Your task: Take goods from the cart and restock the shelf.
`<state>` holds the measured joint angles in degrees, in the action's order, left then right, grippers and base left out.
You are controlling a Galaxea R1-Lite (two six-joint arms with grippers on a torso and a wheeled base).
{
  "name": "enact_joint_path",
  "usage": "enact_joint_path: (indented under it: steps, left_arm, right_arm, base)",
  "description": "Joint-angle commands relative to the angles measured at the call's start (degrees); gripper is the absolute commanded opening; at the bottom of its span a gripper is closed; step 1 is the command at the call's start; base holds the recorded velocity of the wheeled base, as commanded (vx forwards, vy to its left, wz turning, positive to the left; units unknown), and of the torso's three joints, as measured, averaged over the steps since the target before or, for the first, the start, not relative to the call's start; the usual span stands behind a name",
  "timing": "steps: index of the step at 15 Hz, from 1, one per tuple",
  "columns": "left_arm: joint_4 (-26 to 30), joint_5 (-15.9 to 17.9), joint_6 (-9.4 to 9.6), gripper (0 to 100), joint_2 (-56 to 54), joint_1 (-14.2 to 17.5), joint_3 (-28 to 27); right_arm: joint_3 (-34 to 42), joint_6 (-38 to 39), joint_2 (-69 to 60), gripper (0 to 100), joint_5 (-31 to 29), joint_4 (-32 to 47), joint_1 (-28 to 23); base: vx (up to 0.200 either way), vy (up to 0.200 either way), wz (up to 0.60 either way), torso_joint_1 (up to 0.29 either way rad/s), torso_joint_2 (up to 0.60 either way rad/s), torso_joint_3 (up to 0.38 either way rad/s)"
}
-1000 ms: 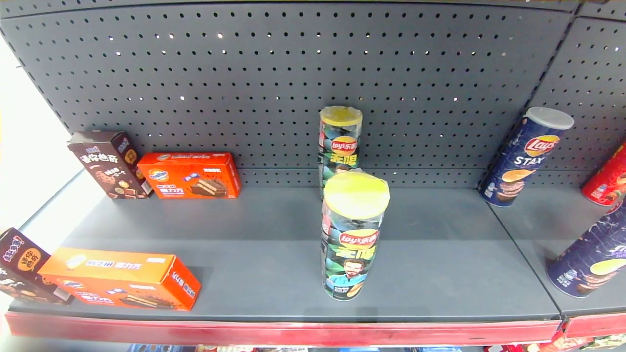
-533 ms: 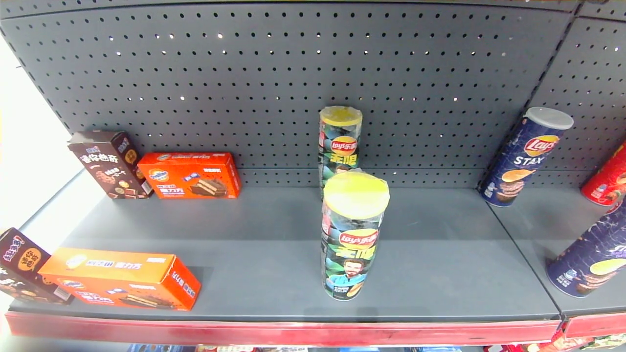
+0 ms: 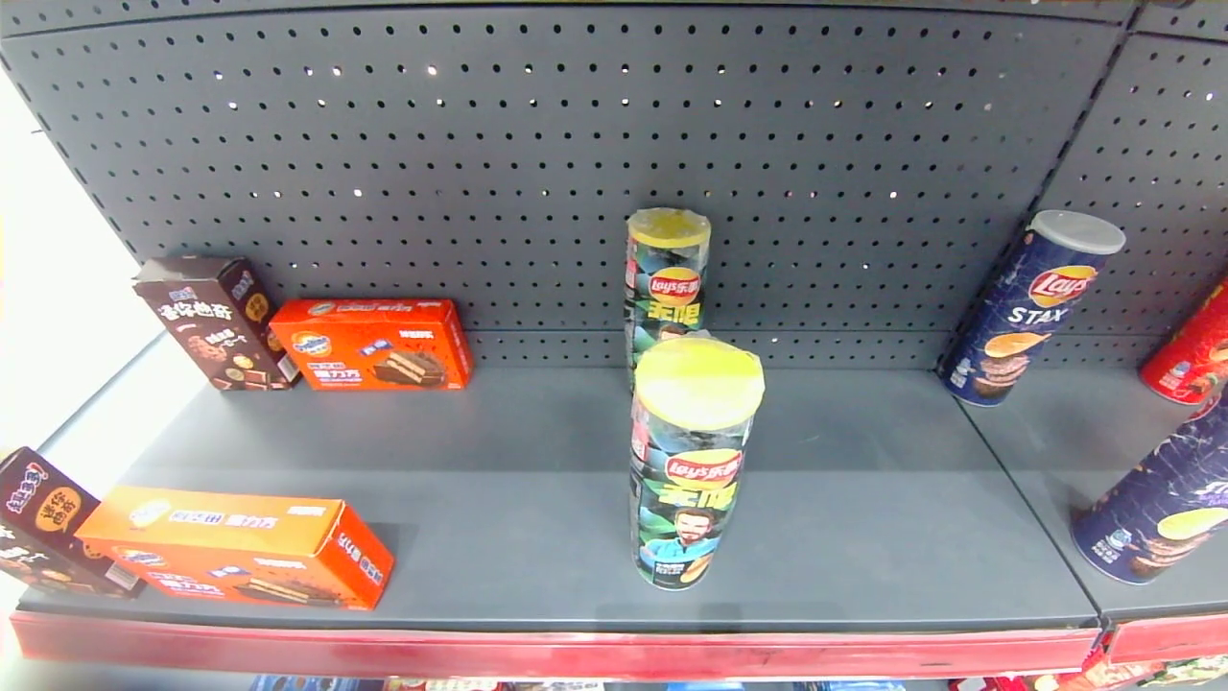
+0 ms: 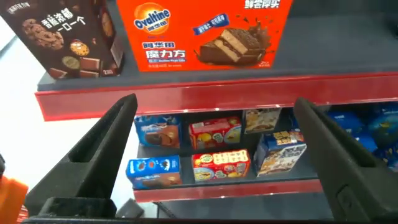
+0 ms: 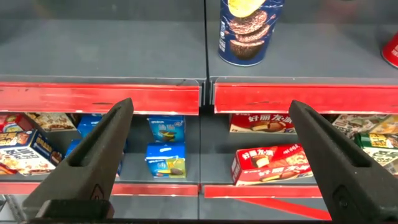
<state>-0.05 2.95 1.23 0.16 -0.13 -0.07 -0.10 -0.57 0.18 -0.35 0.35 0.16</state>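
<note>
On the grey shelf [image 3: 863,518] two yellow-lidded chip cans stand upright, one near the front [image 3: 689,475] and one at the back [image 3: 666,283]. An orange wafer box [image 3: 235,547] and a brown cookie box [image 3: 38,523] lie at the front left. Another orange box [image 3: 372,343] and brown box [image 3: 213,320] sit at the back left. My left gripper [image 4: 214,155] is open below the shelf's red edge [image 4: 205,93], facing the orange box [image 4: 205,34] and brown box [image 4: 62,34]. My right gripper [image 5: 205,158] is open before the red edge [image 5: 99,96], under a blue chip can [image 5: 245,31].
Blue chip cans stand at the right, one at the back [image 3: 1031,307] and one at the front [image 3: 1156,513], with a red can [image 3: 1194,350] behind. A perforated grey back panel [image 3: 537,144] closes the shelf. The lower shelf holds several snack boxes [image 4: 214,165] [image 5: 270,165].
</note>
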Motion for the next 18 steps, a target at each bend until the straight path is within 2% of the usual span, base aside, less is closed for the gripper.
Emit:
enact_joint_path:
  steps: [1, 3, 6, 7, 8, 18]
  left_arm:
    - [-0.04, 0.39, 0.17, 100, -0.16, -0.13, 0.07]
    - [-0.13, -1.28, -0.79, 100, -0.16, 0.05, 0.07]
    - [-0.13, -1.98, -0.97, 100, -0.16, 0.05, 0.07]
    - [-0.13, -1.72, -0.44, 100, -0.16, -0.04, 0.07]
    - [-0.13, -1.54, -0.53, 100, -0.16, 0.05, 0.07]
    - [-0.13, -1.98, -0.88, 100, -0.16, 0.13, 0.07]
  right_arm:
    - [0.01, -0.04, 0.08, 100, 0.0, 0.0, 0.02]
    - [0.01, 0.05, 0.08, 100, 0.0, 0.0, 0.02]
    - [0.01, 0.05, 0.08, 100, 0.0, 0.0, 0.02]
    - [0.01, 0.05, 0.08, 100, 0.0, 0.0, 0.02]
    - [0.01, 0.05, 0.08, 100, 0.0, 0.0, 0.02]
    - [0.01, -0.04, 0.08, 100, 0.0, 0.0, 0.02]
  base:
    - [0.0, 0.0, 0.0, 0.0, 0.0, 0.0]
    - [0.0, 0.0, 0.0, 0.0, 0.0, 0.0]
    - [0.0, 0.0, 0.0, 0.0, 0.0, 0.0]
    - [0.0, 0.0, 0.0, 0.0, 0.0, 0.0]
    - [-0.2, 0.0, 0.0, 0.002, 0.0, -0.002]
    - [0.0, 0.0, 0.0, 0.0, 0.0, 0.0]
